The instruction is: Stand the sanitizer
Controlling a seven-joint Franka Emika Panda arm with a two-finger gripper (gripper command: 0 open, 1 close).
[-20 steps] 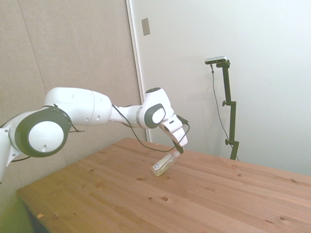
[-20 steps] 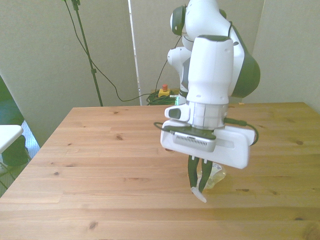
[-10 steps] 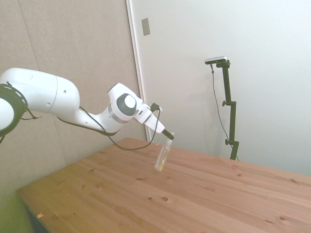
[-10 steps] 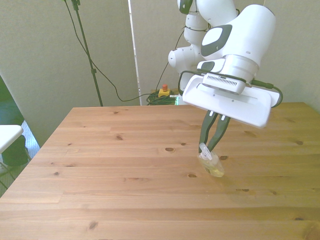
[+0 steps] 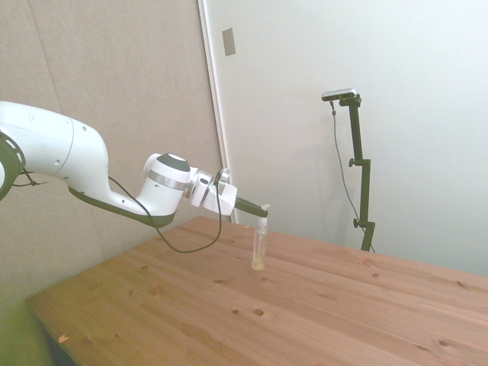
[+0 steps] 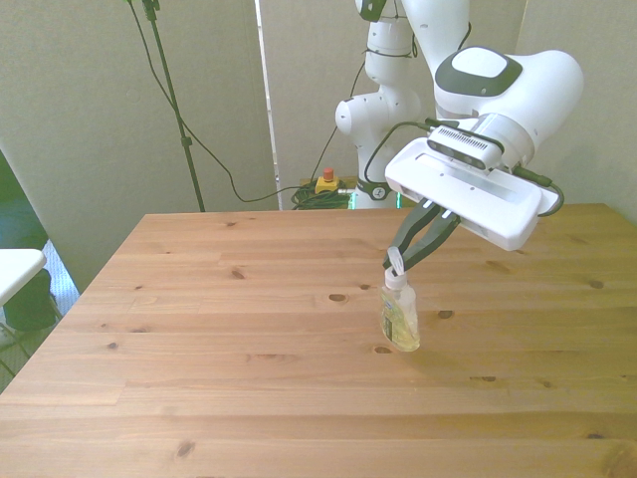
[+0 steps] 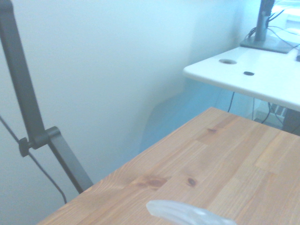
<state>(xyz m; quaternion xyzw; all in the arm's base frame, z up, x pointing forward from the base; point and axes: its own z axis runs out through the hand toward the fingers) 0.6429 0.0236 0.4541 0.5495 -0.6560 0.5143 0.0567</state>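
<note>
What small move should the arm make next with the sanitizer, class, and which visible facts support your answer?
Probably lower the sanitizer to the table, still held. The sanitizer looks upright in both the side and front views, its base held above the wooden table, while the fingers pinch its white pump top. Releasing gently would show whether it stands alone.

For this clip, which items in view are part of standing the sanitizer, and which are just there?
Part of the job:
- sanitizer, held upright above the wooden table
- gripper, shut on its pump top

Just there:
- white desk, beyond the table
- red button box on the floor
</note>
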